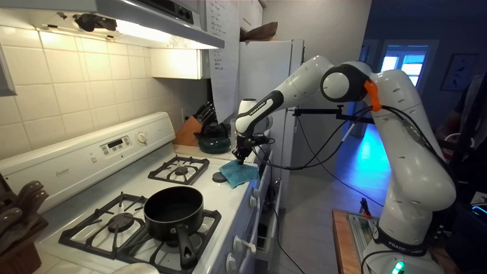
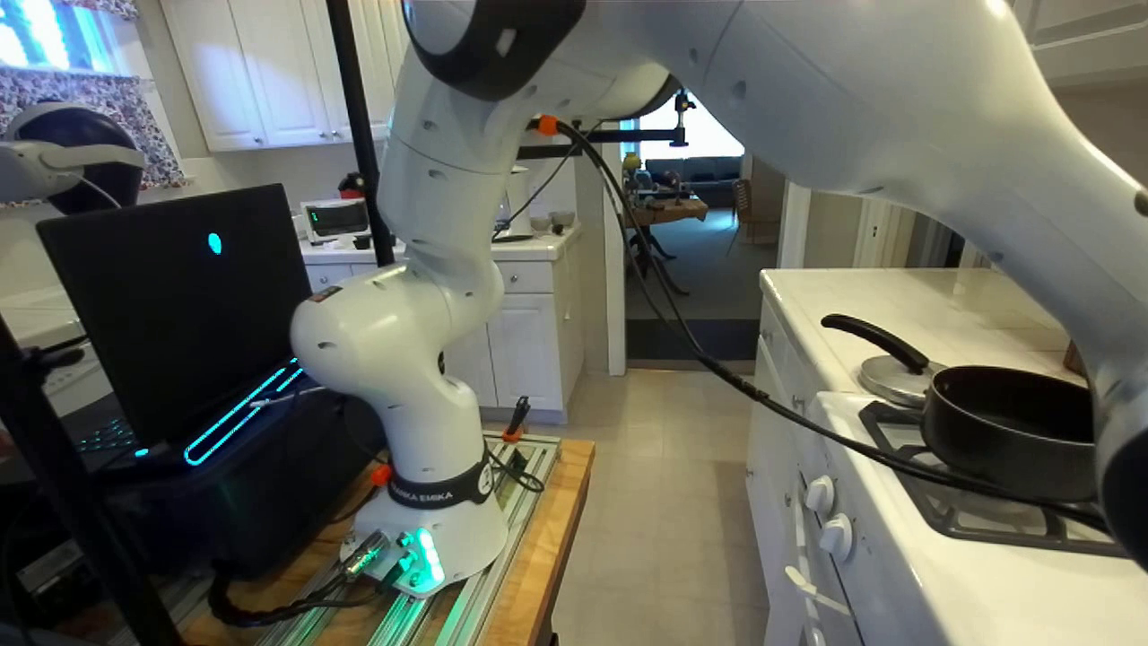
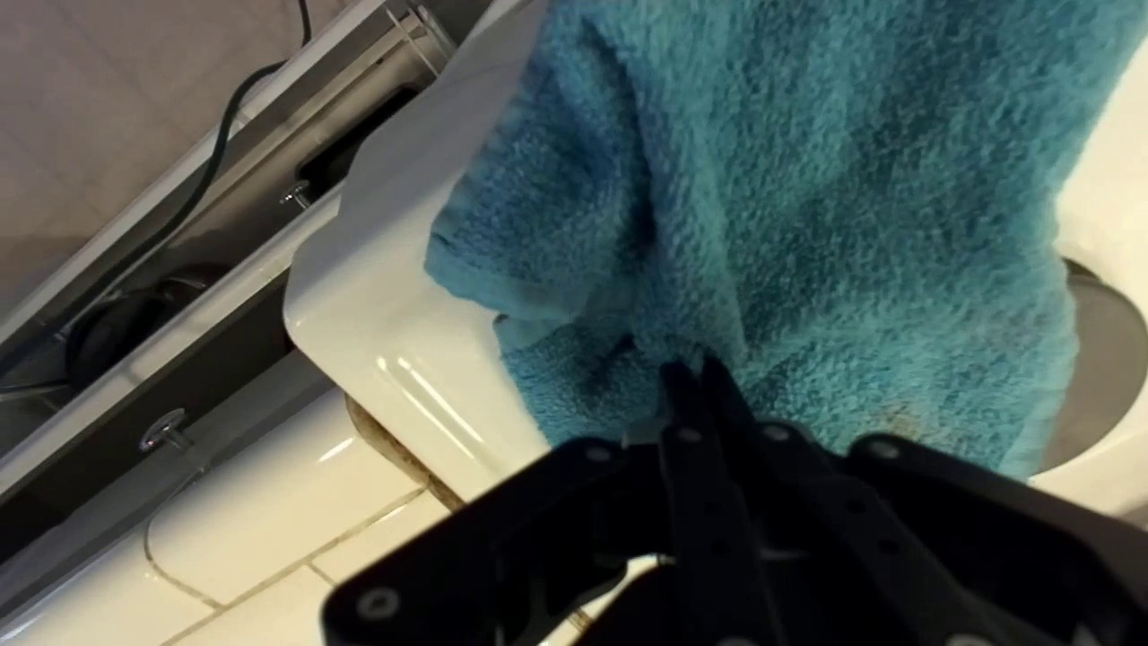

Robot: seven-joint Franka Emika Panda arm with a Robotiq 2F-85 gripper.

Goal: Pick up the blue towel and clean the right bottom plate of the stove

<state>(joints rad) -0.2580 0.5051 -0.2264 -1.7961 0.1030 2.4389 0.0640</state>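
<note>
The pincer [image 3: 697, 371], its 2 fingers [image 3: 689, 426] nearly together, grips a fold of the blue terry towel [image 1: 239, 174], which lies on the gas stove [image 1: 224, 203], partly over a dark round burner cap [image 1: 218, 177].

Kettle [image 1: 215, 145] (dark green), black saucepan [image 1: 159, 225]; laptop [image 2: 175, 305]

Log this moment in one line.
gripper: shut on blue towel | towel: rumpled on stove, partly covering burner cap | black pot: also on stove
</note>
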